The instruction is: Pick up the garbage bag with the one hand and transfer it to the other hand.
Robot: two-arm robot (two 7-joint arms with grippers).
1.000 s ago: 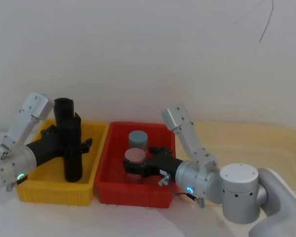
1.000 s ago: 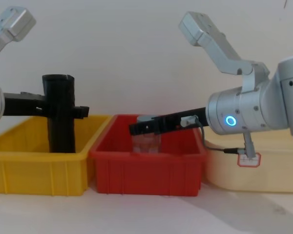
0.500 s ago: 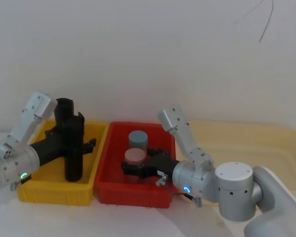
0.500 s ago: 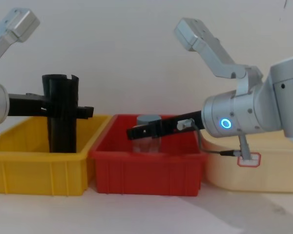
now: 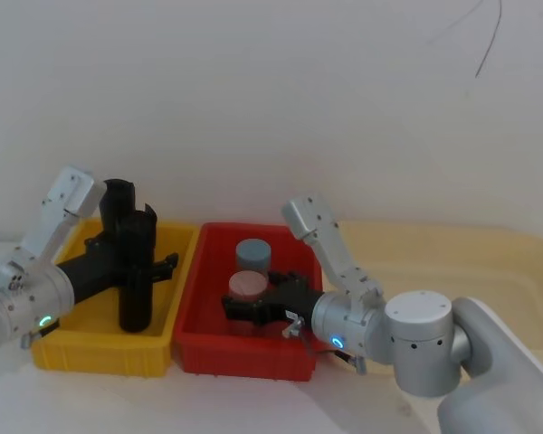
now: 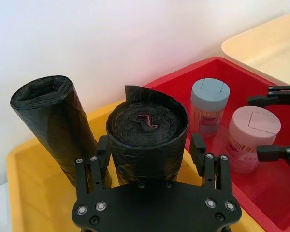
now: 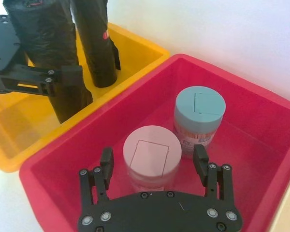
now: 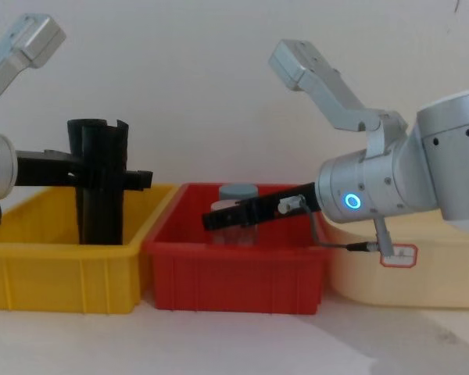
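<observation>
Left wrist view has the left gripper (image 6: 151,144) with its jaws spread open on either side of the garbage bag (image 6: 146,130), one finger (image 6: 104,147) close against the roll's side and the other a sliver off it. The bag stands upright in the yellow bin (image 6: 19,166), just beside a second black roll (image 6: 50,116). Over in the red bin (image 7: 261,125), the right gripper (image 7: 153,162) sits low with jaws open and clear of the pink-lidded jar (image 7: 150,151) between them, a blue-lidded jar (image 7: 199,113) just beyond.
</observation>
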